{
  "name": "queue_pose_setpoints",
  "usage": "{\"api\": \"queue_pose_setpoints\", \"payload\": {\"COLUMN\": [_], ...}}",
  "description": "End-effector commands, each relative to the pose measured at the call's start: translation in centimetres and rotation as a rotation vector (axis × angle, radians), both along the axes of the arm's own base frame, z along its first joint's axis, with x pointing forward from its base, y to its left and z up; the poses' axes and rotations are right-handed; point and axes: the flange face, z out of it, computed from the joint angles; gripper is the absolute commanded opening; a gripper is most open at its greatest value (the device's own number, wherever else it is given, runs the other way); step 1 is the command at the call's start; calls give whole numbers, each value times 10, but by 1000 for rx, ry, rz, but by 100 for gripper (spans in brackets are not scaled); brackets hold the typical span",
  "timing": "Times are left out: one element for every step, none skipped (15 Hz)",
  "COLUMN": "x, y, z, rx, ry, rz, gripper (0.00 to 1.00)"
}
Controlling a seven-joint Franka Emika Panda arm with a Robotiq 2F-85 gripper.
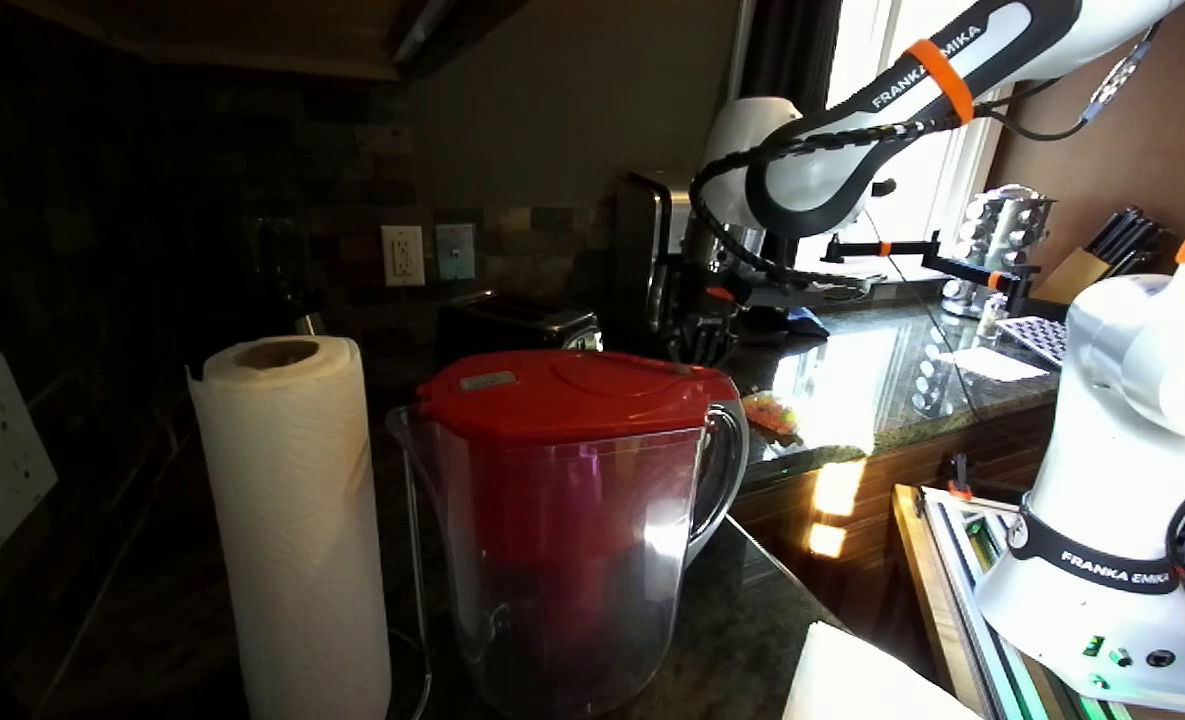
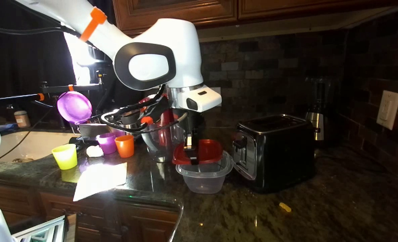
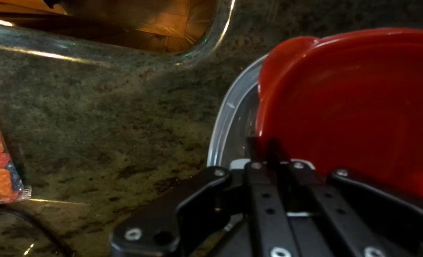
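Because the hand [image 2: 192,159] pinched the red lid [image 2: 210,151] by just one edge, above the clear tub [image 2: 204,183], the lid could tip or slip, and a sideways swing could knock the black toaster [image 2: 284,156] beside the tub.

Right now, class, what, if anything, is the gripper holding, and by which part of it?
The gripper holds the red plastic lid by one edge of its rim, over the clear plastic container.
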Motion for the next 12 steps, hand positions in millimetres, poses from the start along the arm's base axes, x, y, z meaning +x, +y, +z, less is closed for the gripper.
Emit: {"api": "queue_pose_setpoints", "payload": {"x": [-3,-4,-4,-5,-5,-6,-6,-6,-6,-6,-7,-7], "y": [-1,-2,-4,-5,-7,-8,-10,-11,-12,-12,-13,-14], "z": [-7,-8,-8,-8,-7,-7,-7,-8,-9,-9,-9,-10], "rx": [-8,-7,-6,-5,-6,-6,-8,-11,-14,-18,-22,-26], "ry": [21,24,24,20,18,16,16,17,19,21,23,24], "rz": [-68,-80,-91,-103,-111,-118,-123,-128,-131,-131,-132,-132], "gripper": [2,2,2,2,2,2,2,2,2,2,2,2]}}
